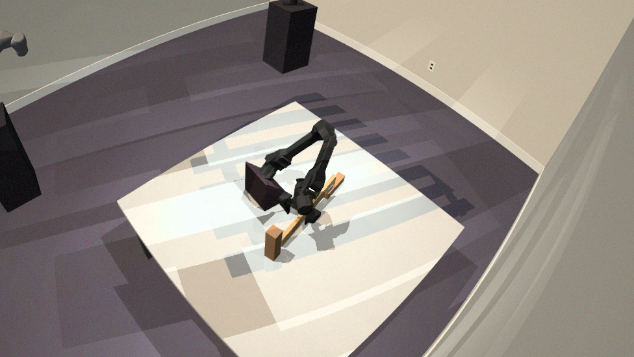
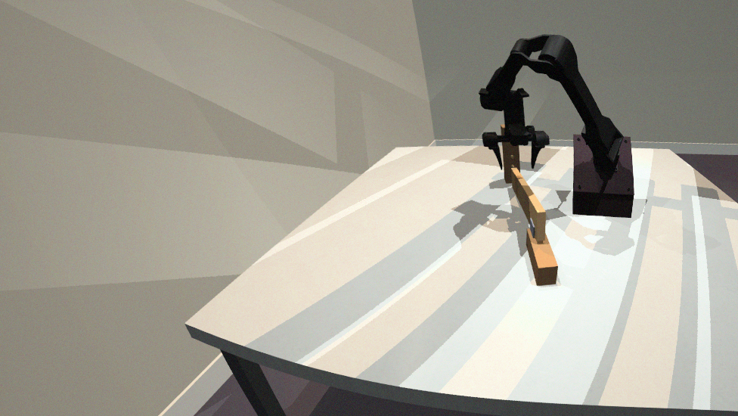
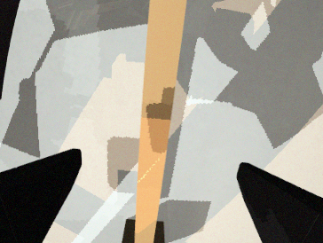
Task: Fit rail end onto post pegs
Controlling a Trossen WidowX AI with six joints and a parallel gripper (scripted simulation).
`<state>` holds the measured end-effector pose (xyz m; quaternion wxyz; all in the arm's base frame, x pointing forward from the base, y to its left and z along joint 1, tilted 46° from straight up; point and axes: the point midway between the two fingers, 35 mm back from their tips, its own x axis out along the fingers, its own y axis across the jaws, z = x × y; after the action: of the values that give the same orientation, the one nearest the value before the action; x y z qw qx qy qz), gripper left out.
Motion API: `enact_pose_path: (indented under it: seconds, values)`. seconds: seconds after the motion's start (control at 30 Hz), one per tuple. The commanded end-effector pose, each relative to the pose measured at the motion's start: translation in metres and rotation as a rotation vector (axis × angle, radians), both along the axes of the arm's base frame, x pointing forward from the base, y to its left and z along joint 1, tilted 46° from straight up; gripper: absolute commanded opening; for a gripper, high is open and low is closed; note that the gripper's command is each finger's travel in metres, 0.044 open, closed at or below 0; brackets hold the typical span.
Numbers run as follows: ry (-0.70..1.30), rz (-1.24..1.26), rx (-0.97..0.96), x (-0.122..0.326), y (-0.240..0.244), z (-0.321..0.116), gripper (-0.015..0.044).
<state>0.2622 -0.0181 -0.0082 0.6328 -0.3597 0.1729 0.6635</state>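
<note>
- So far, I judge, nothing is joined: the rail (image 1: 292,228) (image 2: 525,196) (image 3: 161,53) slopes down across the counter (image 1: 355,283) (image 2: 361,289), its low end just in front of the post (image 1: 273,243) (image 2: 510,154).
- Its far end sits at the footboard block (image 1: 339,178) (image 2: 544,256); how well the bracket holds it, I can't tell.
- Two pegs show on the post, outside the rail.
- Left for me: grip, raise the low end level, push it onto both pegs until wood meets wood, then let go.
- My claw (image 1: 301,209) (image 2: 516,168) (image 3: 161,164) is released, spread wide above the rail, one finger either side, holding nothing and apparently touching nothing.
</note>
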Motion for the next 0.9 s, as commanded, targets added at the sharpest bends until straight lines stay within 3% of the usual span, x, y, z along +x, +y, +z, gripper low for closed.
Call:
enact_pose_path:
  seconds: [0.0, 0.87]
  values:
    - [0.008, 0.007, -0.001, -0.001, 0.005, -0.005, 0.0440]
    - [0.008, 0.007, -0.001, 0.000, 0.036, -0.035, 0.0440]
